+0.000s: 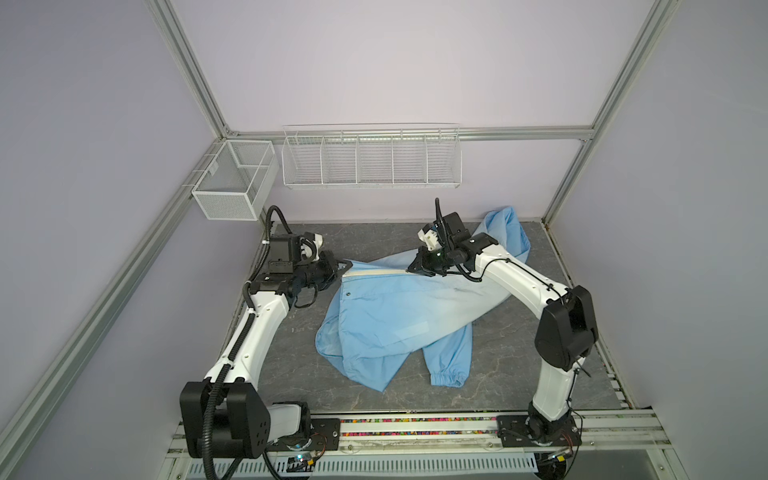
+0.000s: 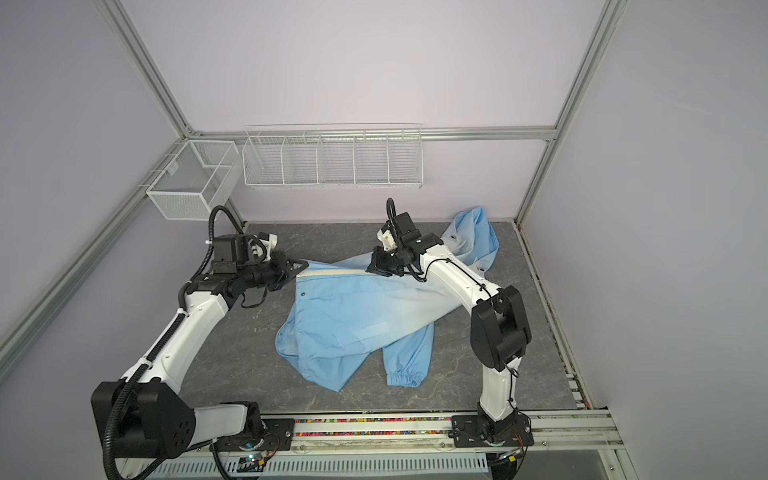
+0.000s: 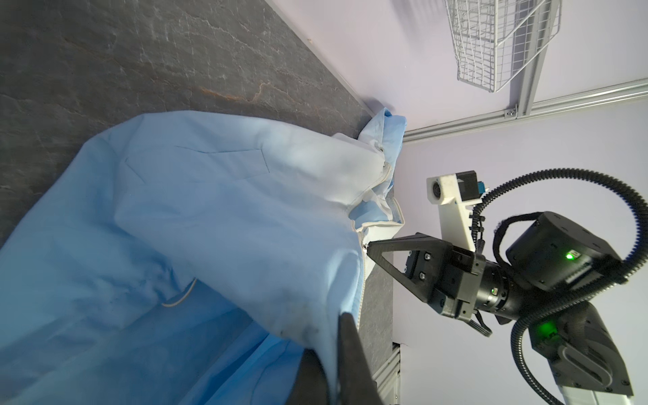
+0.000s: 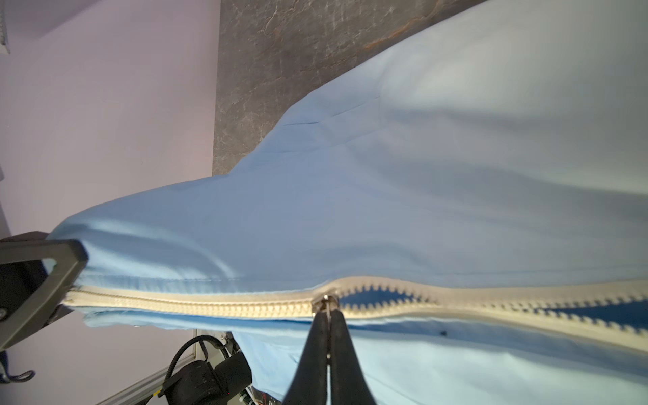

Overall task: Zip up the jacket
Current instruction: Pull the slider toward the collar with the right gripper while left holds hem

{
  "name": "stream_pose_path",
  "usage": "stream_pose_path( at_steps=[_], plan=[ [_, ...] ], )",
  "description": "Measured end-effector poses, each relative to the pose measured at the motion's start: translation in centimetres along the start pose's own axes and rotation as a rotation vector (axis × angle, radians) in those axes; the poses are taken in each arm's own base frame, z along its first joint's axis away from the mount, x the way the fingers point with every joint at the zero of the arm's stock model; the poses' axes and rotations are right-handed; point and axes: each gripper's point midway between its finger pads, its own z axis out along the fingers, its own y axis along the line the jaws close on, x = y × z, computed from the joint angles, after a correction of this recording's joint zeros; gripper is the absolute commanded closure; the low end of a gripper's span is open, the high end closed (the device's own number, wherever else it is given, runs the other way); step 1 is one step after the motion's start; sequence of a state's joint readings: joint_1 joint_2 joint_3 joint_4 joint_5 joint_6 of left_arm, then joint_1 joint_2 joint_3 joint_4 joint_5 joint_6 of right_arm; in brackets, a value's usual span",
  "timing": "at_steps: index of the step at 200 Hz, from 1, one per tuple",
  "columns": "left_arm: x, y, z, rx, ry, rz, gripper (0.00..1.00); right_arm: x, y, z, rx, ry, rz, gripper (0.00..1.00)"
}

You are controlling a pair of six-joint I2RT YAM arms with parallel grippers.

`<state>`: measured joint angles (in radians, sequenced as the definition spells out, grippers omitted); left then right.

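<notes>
While a thin light-blue fabric jacket (image 1: pixel 395 320) lies rumpled across the middle of the dark grey stone-look counter (image 1: pixel 519 374), two white and black robot arms hold its long cream-white zipper (image 1: pixel 374 272) stretched in a straight line along the garment's far edge. At the left end of that line, the left tool (image 1: pixel 344 266) is pressed together on the jacket's hem corner, right where the zipper ends. Further right, the right tool (image 4: pixel 328 315) has its two black fingertips squeezed together on the small metal zipper pull (image 4: pixel 325 301). Between the two tools the teeth are meshed shut. Past the pull, the two rows of teeth stand apart, with darker blue showing in the gap. One sleeve with a gathered elastic cuff (image 1: pixel 446 379) trails toward the front of the counter. The jacket's upper end (image 1: pixel 505 232) bunches up near the back wall on the right
</notes>
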<state>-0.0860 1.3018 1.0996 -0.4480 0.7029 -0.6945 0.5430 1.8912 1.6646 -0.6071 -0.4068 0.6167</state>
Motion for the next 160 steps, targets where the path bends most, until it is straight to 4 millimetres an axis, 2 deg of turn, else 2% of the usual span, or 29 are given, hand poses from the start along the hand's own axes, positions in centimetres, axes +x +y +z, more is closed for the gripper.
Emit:
stream_pose_path(
  at_steps=[38, 123, 160],
  plan=[
    [-0.4, 0.2, 0.0, -0.02, -0.014, 0.005, 1.0, -0.4, -0.8, -0.3, 0.021, -0.01, 0.015, 0.93],
    [-1.3, 1.2, -0.4, -0.111, -0.051, 0.023, 1.0, -1.2, -1.3, -1.0, 0.056, -0.025, 0.002, 0.93],
    [-2.5, 0.5, -0.6, -0.138, -0.076, 0.047, 1.0, -2.0, -1.2, -1.8, 0.056, -0.042, -0.012, 0.93]
  ],
)
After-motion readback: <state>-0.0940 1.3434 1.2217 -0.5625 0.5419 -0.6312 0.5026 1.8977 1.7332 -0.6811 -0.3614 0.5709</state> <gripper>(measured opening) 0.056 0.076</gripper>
